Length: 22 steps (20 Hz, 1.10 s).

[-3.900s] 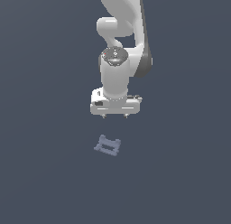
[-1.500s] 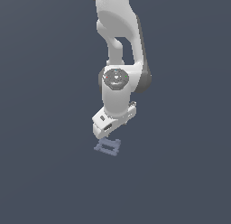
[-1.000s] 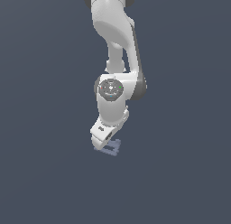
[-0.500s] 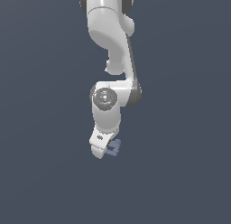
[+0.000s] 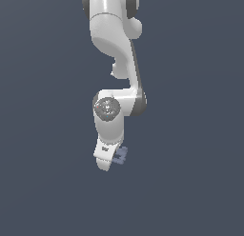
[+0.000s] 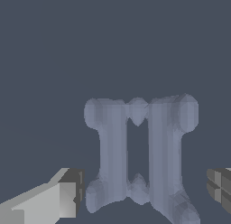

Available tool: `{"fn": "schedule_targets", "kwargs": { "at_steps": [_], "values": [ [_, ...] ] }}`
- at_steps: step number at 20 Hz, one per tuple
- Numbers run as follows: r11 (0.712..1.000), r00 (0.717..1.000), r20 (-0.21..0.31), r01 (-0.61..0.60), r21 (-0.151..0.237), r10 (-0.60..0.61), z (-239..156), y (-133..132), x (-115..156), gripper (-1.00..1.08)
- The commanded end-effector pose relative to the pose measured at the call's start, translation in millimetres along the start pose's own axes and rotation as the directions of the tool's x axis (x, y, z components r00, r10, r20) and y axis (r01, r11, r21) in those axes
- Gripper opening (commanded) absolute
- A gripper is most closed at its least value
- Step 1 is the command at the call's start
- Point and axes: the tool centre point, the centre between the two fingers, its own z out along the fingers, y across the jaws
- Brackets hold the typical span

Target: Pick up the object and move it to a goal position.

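Object point(image 6: 140, 157) sits squarely between the two fingers of your hand point(image 6: 144, 191) in the wrist view: a flat, pale blue-grey frame with a narrow open slot down its centre and rounded tabs sticking out at its corners. One light finger point(image 6: 49, 198) shows beside one long side of the frame and the darker tip of the other finger point(image 6: 219, 184) shows off the opposite side. You can see a gap on both sides, a thin one next to the light finger and a wider one next to the dark one, so the hand is spread and not gripping anything; the frame is narrower than the opening. In the exterior view your white arm point(image 5: 116, 63) reaches down from above, and the hand point(image 5: 106, 161) is low and tilted, seen nearly edge-on. From that side you get only a small piece of the object point(image 5: 121, 155), peeking out just past the hand toward the exterior view's right, so close that they overlap in the picture. The frame lies flat on the plain dark grey-blue surface point(image 5: 190, 182), and you cannot tell from either view whether the fingertips are touching that surface
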Motion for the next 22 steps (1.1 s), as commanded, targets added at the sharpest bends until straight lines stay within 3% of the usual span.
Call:
{"fn": "schedule_targets", "kwargs": {
  "at_steps": [1, 22],
  "values": [
    [1.0, 1.0, 0.0, 0.014, -0.001, -0.014, 1.0, 1.1, -0.5, 1.0],
    [1.0, 1.0, 0.0, 0.016, -0.001, -0.016, 51.3, 1.3, -0.7, 1.0]
  ]
}}
